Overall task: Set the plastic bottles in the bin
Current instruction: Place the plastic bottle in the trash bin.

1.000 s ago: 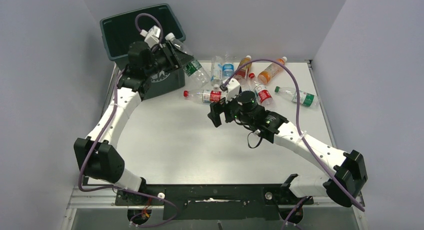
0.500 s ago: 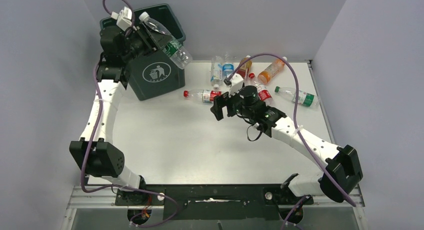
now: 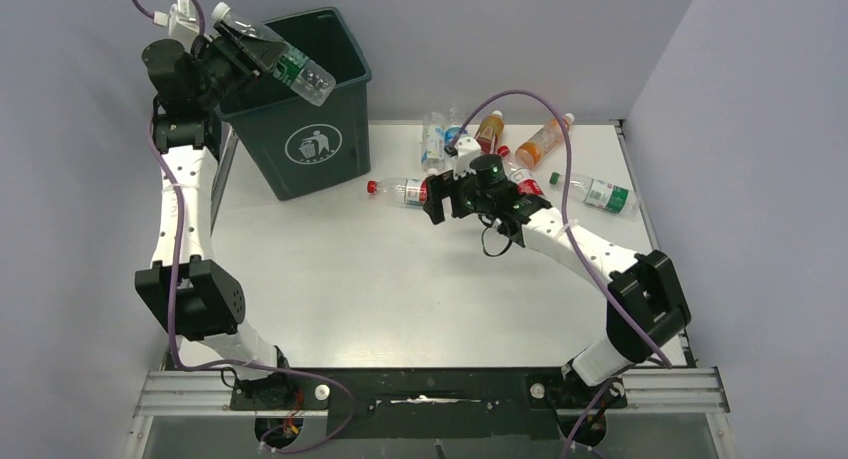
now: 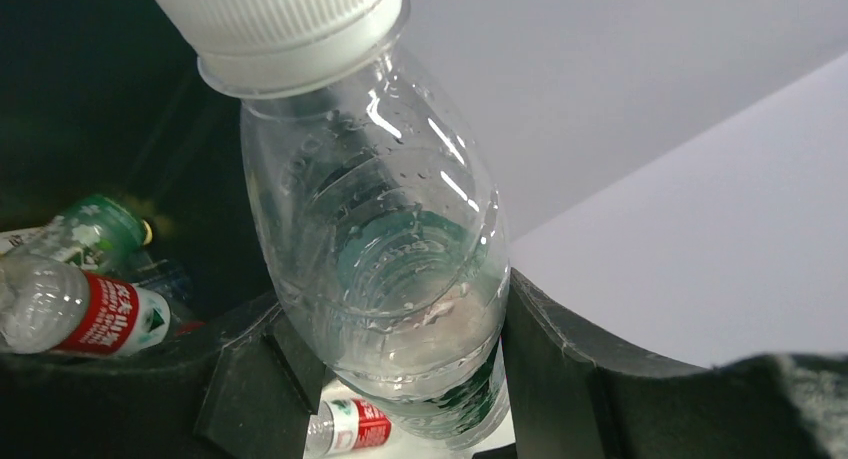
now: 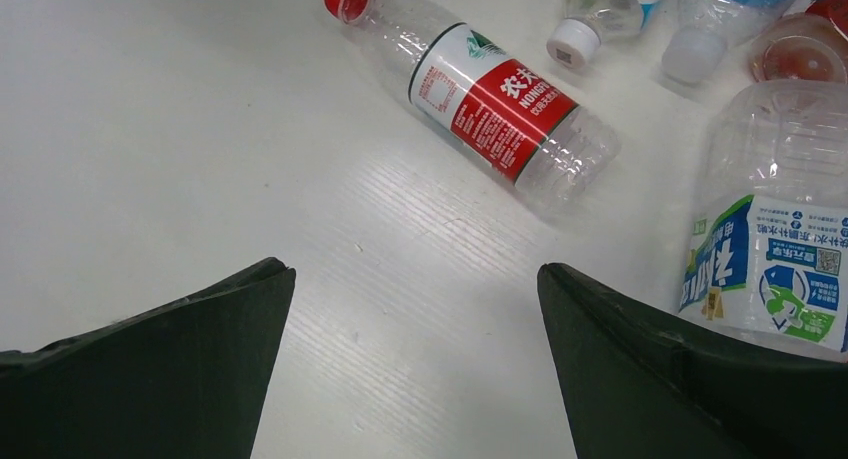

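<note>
Left gripper (image 3: 250,51) is pinching a green-labelled bottle (image 3: 300,71) above the bin (image 3: 310,144), right gripper (image 5: 415,279) is hovering spread beside a red-labelled bottle (image 5: 490,104) right of the bin.

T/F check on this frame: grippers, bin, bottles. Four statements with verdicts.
1. The left gripper grips a clear white-capped bottle up by the rim of the bin. True.
2. The right gripper is shut on the red-labelled bottle. False: it is open with nothing between its jaws; that bottle lies on the table ahead of it.
3. The bin holds nothing. False: the left wrist view shows other bottles in it.
4. The bin stands upright. True.
</note>
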Motion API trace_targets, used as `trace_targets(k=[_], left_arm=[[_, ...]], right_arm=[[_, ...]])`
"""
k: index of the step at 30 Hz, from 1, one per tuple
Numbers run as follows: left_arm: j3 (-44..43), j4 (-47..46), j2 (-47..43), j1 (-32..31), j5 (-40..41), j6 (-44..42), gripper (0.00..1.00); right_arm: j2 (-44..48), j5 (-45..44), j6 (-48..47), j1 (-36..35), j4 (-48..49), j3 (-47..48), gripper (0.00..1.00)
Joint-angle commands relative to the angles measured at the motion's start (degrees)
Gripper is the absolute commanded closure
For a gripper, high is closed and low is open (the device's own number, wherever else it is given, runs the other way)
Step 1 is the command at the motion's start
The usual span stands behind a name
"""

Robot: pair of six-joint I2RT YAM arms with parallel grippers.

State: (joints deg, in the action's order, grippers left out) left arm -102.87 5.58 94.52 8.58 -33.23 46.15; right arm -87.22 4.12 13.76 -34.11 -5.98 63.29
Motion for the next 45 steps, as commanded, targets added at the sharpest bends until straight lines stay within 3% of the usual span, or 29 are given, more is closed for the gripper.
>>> trace_targets(k=[1,15,24,33,35,37,45], left_arm=[[-2.72,-9.03,1.93,2.93,-1.13,4.02,0.60],[-3.40,-15.06,7.59,7.40,-0.23,5.93,0.60],[-6.91,-9.58,11.66,7.73,1.49,0.56,0.57],[-5.39,-6.11,12.44,7.59,1.76,-1.67,0.41],[-5.05,-4.82,12.24,7.59,2.23,-2.12,0.33],[-4.68,-3.55,11.62,7.59,2.52,-2.63,0.18],[-6.04,3.03,8.45,7.66,5.55,-5.61,0.16]], right_arm=[[-3.81,1.32,-1.57,1.90,5.15,5.50,0.02],[-18.40,14.12,-1.32,9.72,15.81,12.10,0.01],[-25.57,16.46,-4.21,10.01,15.19,16.24,0.01],[-28.35,17.32,-5.36,10.11,16.31,16.10,0.01],[-28.99,17.65,-5.74,10.07,16.96,16.06,0.01],[-29.53,17.84,-5.83,10.02,17.26,15.96,0.00],[-27.93,17.89,-5.26,8.95,20.57,10.68,0.01]])
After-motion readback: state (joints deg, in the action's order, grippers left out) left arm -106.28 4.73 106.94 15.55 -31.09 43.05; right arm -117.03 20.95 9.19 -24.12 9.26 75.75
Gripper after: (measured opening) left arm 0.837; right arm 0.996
